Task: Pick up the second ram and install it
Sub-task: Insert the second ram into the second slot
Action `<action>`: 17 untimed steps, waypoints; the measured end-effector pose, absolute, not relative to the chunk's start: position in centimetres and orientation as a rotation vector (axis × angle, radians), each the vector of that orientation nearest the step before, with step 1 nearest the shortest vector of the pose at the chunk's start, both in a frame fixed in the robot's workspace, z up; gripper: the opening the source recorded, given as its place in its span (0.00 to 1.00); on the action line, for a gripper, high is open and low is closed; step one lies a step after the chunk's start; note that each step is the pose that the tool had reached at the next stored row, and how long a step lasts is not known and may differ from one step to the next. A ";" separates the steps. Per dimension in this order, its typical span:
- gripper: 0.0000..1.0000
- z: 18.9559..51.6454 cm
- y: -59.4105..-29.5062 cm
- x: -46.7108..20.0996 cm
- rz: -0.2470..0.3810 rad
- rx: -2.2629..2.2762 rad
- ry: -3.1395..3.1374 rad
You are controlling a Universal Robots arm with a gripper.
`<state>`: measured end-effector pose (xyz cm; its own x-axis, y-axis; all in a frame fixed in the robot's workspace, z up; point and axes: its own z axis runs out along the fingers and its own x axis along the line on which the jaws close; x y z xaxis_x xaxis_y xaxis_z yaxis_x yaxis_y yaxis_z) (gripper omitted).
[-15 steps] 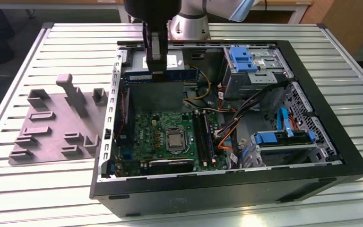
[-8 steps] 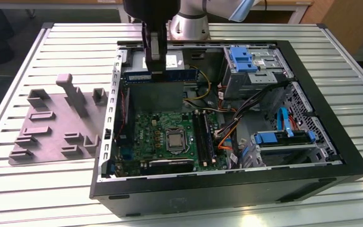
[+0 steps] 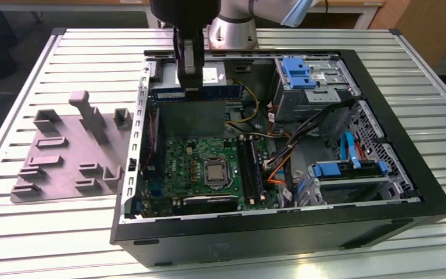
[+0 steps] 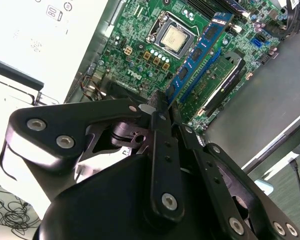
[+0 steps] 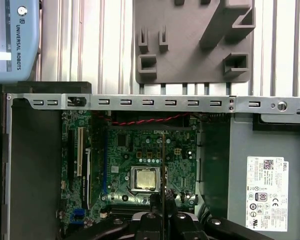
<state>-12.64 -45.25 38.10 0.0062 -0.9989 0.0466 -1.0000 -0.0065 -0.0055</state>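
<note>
My black gripper (image 3: 192,86) hangs over the back left part of the open computer case (image 3: 285,226), shut on the second ram (image 3: 215,93). That blue-green stick lies level, near the case's back wall. In the second wrist view the ram (image 4: 197,52) sticks out from my gripper (image 4: 162,102), showing dark chips along its blue board. The first wrist view sees the ram (image 5: 162,165) edge-on as a thin line above my gripper (image 5: 161,201). Below lies the green motherboard (image 3: 184,163), with long black slots (image 3: 252,168) to the exterior view's right of the processor socket (image 3: 215,173).
A grey fixture plate (image 3: 68,151) with upright holders lies on the ribbed table at the exterior view's left of the case. Inside the case are a power supply (image 5: 267,170), blue drive cages (image 3: 301,72) (image 3: 347,170), loose orange and black cables (image 3: 285,154) and an expansion card (image 4: 220,80).
</note>
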 end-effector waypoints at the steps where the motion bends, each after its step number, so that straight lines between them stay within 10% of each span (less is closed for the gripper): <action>1: 0.14 38.1 -45.2 -12.6 0.058 2.208 -2.194; 17: 0.14 38.1 -45.2 -14.0 0.058 2.208 -2.194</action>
<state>-14.03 -45.25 38.10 0.0063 -0.9989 0.0466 -1.0000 -0.0065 -0.0056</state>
